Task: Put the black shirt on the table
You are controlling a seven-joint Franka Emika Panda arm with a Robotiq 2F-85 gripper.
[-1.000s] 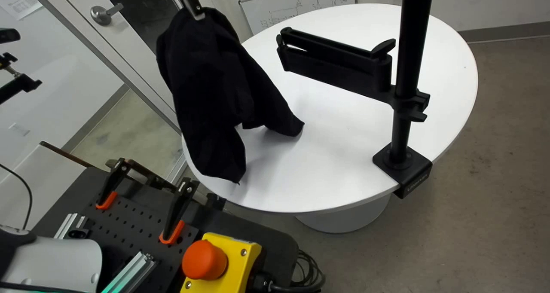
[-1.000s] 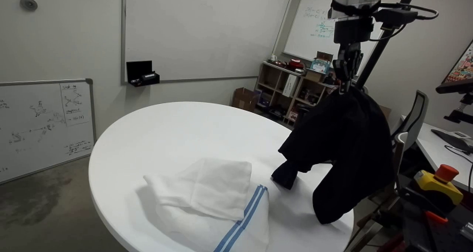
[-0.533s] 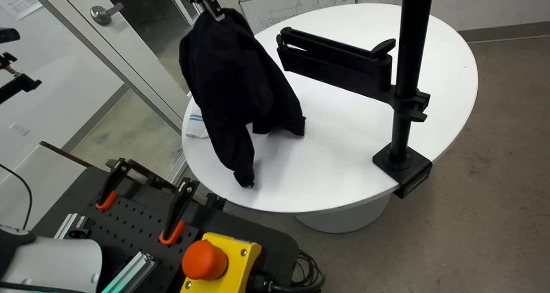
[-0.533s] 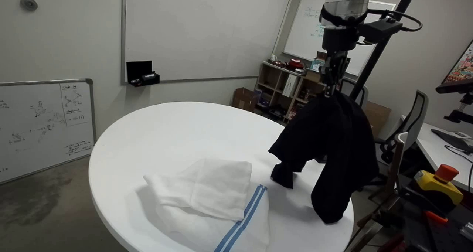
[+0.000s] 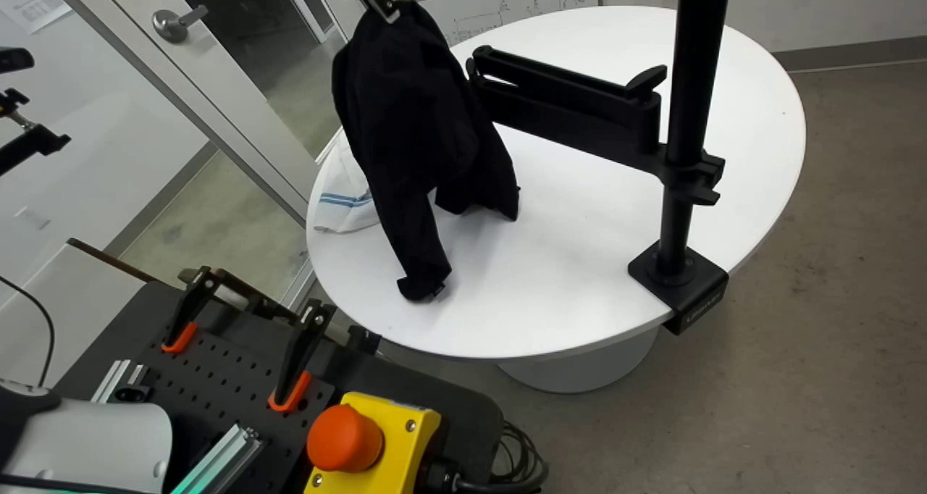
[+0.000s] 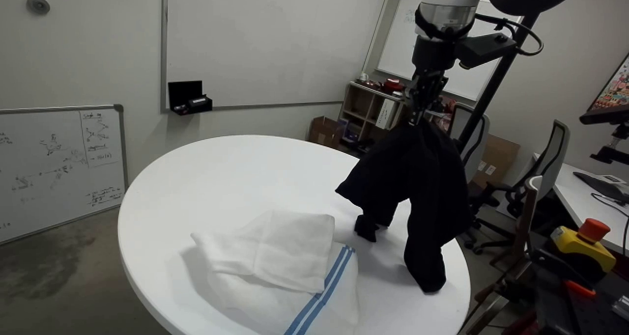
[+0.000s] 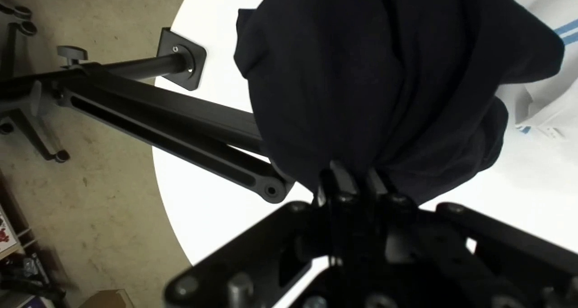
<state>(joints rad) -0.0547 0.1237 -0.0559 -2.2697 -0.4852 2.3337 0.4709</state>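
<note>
the black shirt (image 6: 435, 178) hangs below the end effector (image 6: 415, 120), which is clamped narrow on a bunched bit of its top, so the garment drapes above the round white counter (image 6: 216, 178); whether its lowest ends touch down, i cannot tell. it is plain and limp, deeply creased, and falls in two dangling parts with a gap between them. on the counter near it lies a white cloth (image 6: 290, 256) with blue stripes, and a black stand (image 5: 684, 117) is fixed at the rim. in an exterior view, a cardboard box (image 6: 323, 131) sits just beside a shelf unit (image 6: 374, 106), and a low whiteboard (image 6: 59, 163) carries dark writing.
</note>
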